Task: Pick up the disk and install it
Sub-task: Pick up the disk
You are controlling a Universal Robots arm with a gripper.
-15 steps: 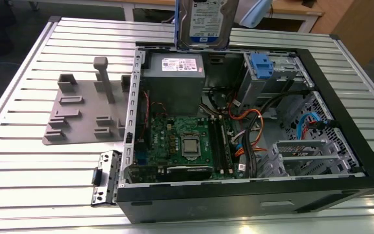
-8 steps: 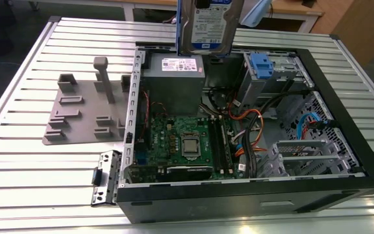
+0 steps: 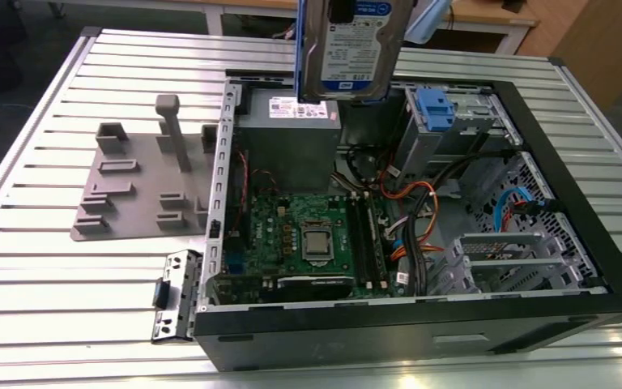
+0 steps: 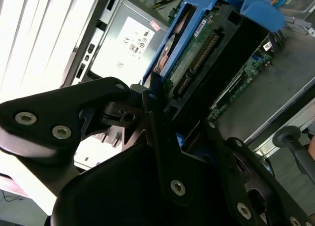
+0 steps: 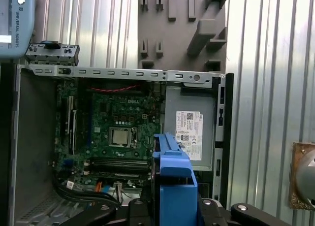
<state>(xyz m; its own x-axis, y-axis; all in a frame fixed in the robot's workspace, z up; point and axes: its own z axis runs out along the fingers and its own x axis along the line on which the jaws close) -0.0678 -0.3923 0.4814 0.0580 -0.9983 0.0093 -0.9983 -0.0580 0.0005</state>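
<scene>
The disk (image 3: 349, 49), a silver hard drive with a white-and-blue label and blue rails, hangs upright above the back of the open computer case (image 3: 570, 267), over the grey power supply. In the second wrist view my gripper (image 4: 179, 120) is shut on the disk (image 4: 197, 63), with black fingers (image 4: 152, 113) pressing its blue frame from both sides. In the first wrist view the disk's blue frame (image 5: 173, 181) stands between the gripper's black fingers (image 5: 221, 211), above the power supply (image 5: 189, 122).
Inside the case lie a green motherboard (image 3: 305, 235), cables (image 3: 414, 211) and a grey drive cage with a blue latch (image 3: 437, 109). A grey fixture plate (image 3: 143, 186) lies on the slatted metal table (image 3: 41, 267) at the exterior view's left. A small metal bracket (image 3: 176, 296) lies by the case's back corner.
</scene>
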